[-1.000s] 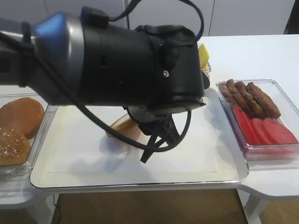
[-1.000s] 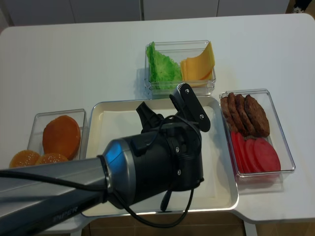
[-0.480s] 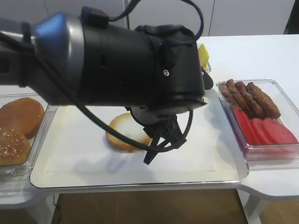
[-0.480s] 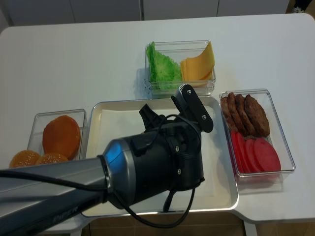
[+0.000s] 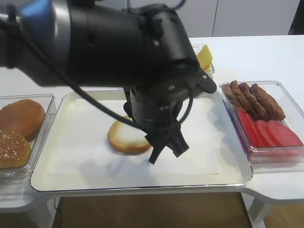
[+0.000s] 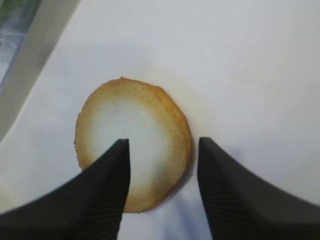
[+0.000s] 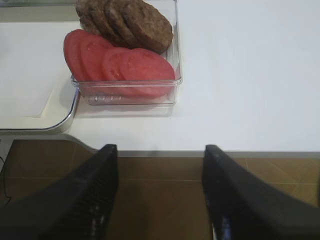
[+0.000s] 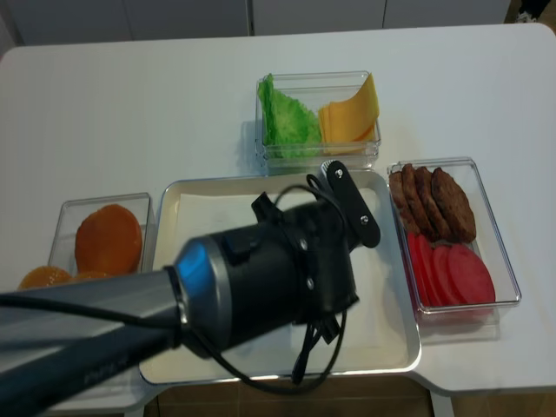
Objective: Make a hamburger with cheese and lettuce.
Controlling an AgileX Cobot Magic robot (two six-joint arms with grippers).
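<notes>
Left wrist view: left tool [image 6: 161, 187] spread, angled down above bun half [image 6: 133, 140]; prob. not touching.

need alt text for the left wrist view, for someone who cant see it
A round bun half, pale cream cut face up with a golden-brown rim, lies flat on a white surface. The left hand is open, its two dark fingers framing the bun's near edge without gripping it.

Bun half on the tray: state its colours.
Bun half: pale cream cut face, golden-brown rim; clearest in the left wrist view.
</notes>
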